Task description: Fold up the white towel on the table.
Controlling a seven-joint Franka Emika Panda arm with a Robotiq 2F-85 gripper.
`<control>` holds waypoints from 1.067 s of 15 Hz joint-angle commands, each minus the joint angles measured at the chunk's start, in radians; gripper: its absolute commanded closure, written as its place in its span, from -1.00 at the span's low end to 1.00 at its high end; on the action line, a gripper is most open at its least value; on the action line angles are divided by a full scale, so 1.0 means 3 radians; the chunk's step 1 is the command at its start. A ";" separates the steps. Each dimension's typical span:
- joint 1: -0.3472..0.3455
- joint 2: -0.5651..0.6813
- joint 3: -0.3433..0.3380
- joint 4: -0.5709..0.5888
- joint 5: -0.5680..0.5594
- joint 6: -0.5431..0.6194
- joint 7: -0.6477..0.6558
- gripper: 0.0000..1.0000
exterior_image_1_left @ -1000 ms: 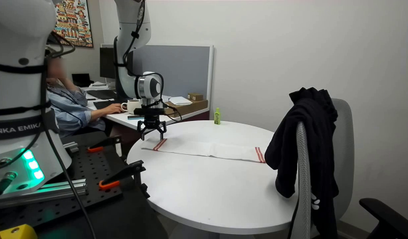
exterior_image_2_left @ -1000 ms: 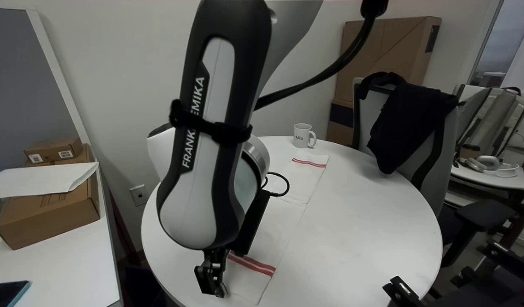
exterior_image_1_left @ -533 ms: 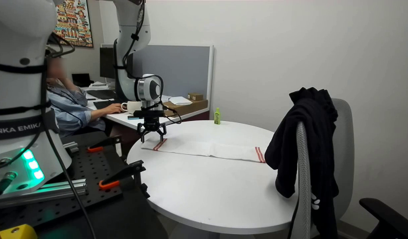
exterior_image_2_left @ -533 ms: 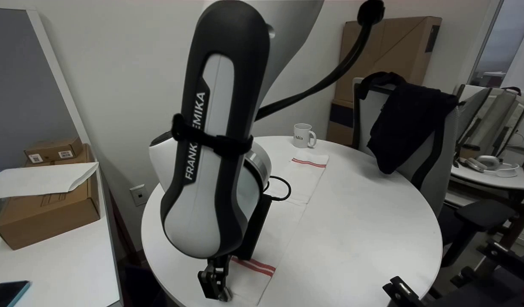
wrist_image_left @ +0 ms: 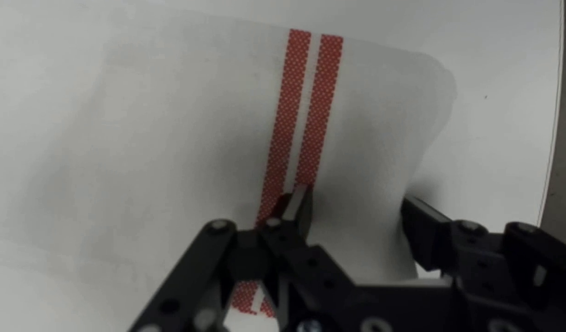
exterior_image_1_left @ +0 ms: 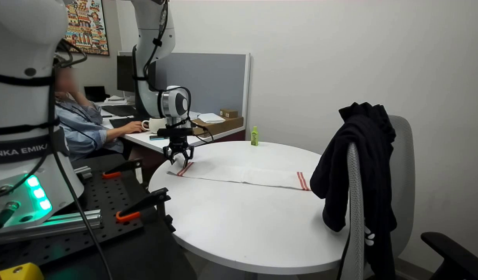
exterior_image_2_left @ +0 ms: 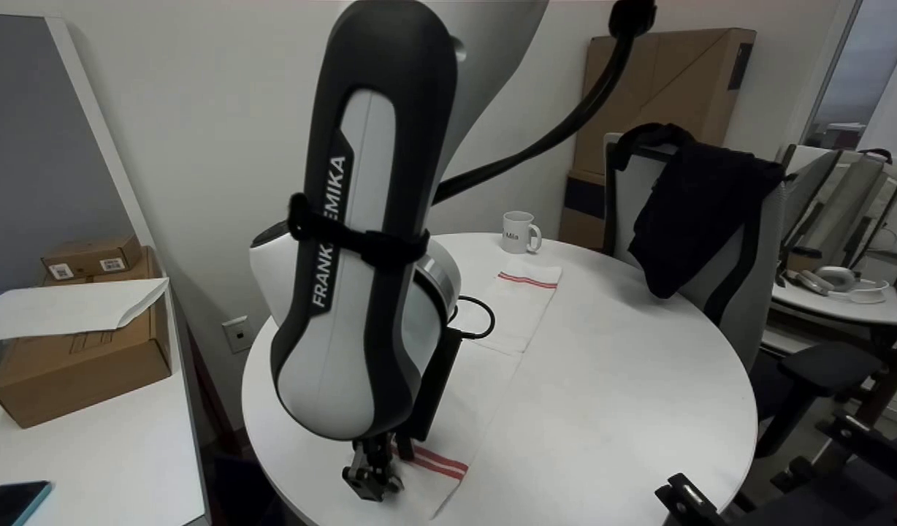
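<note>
The white towel lies as a long flat strip on the round white table, with red stripes near each short end. In an exterior view the arm covers part of the towel. My gripper points down at the striped end by the table's edge. Seen from the wrist, the gripper is partly closed, with a clear gap between its fingers. One finger presses over the red stripes; the opposite finger meets the towel's short edge. Cloth lies between them, slightly rumpled and not pinched.
A green bottle stands at the table's back edge, and a white mug beyond the towel's far end. A chair with a black jacket adjoins the table. The desk with cardboard boxes and a seated person are nearby.
My gripper has come down slightly and its fingers have drawn closer together. The towel's near end has bunched a little, and its stripes have shifted slightly.
</note>
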 commanded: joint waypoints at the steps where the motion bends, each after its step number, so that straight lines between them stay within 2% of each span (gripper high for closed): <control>1: 0.0076 0.0038 -0.0062 0.0018 -0.0127 0.0084 0.0129 0.71; 2: 0.0076 0.0029 -0.0058 0.0013 -0.0124 0.0083 0.0126 0.88; 4: 0.0056 -0.0004 -0.0033 -0.0002 -0.0109 0.0083 0.0104 1.00; 6: 0.0032 -0.0084 -0.0004 -0.0043 -0.0092 0.0079 0.0084 0.89; 16: -0.0078 -0.0959 0.0031 -0.0286 -0.0126 -0.0071 0.0042 0.89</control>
